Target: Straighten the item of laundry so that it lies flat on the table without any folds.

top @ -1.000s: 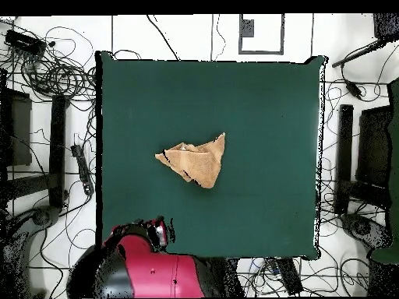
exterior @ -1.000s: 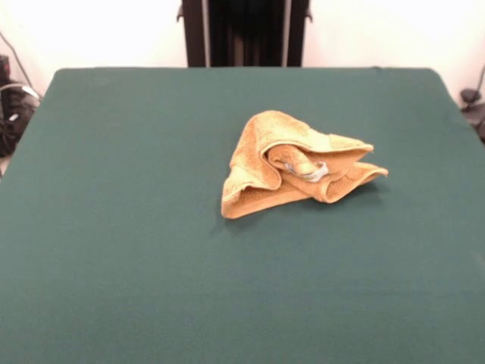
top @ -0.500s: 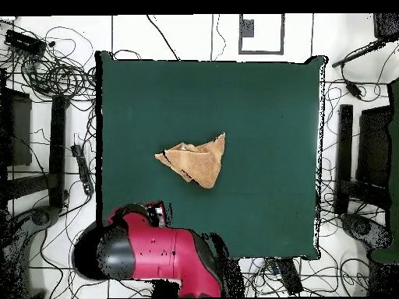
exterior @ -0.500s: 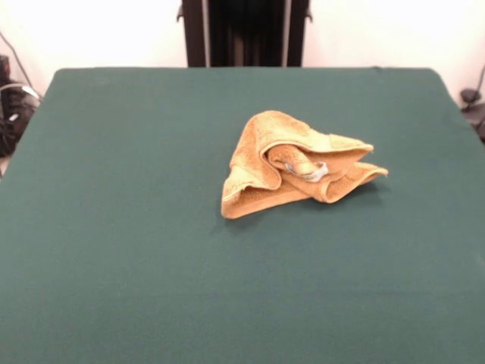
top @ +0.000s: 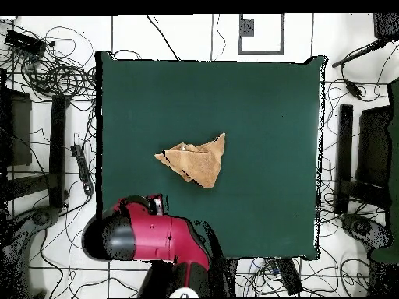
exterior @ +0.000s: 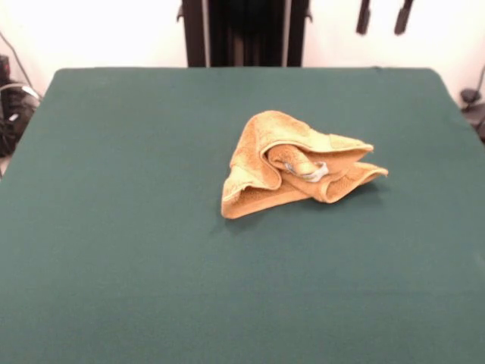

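Towel (exterior: 292, 163) looks like fuzzy, rough terry cloth; tabletop (exterior: 136, 227) is covered in matt felt-like fabric; arm shell (top: 160, 237) seems glossy plastic.

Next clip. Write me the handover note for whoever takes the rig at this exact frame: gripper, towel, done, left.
Gripper: only its two fingertips show at the top edge in the front view, apart, holding nothing, well clear of the towel.
Towel: crumpled in a rough triangle near the middle of the table, edges folded over, grey tag showing in the folds.
Done: nothing; the towel is untouched.
Left: grasp a corner, pull the folds open, lay it flat.
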Motion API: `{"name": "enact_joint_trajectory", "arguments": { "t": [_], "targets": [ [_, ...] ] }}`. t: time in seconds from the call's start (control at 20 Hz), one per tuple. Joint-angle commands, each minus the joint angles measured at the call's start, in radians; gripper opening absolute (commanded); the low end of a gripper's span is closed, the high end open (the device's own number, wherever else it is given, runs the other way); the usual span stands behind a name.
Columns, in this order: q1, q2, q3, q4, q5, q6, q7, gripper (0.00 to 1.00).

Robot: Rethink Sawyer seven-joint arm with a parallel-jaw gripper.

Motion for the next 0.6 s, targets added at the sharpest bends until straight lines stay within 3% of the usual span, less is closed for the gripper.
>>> {"name": "enact_joint_trajectory", "arguments": {
  "t": [0.05,0.6],
  "targets": [
    [0.028,0.131,0.074,0.027,0.087,-0.107,0.302,1.00],
    [0.031,0.194,0.088,0.022,0.121,-0.160,0.282,1.00]
  ]
}}
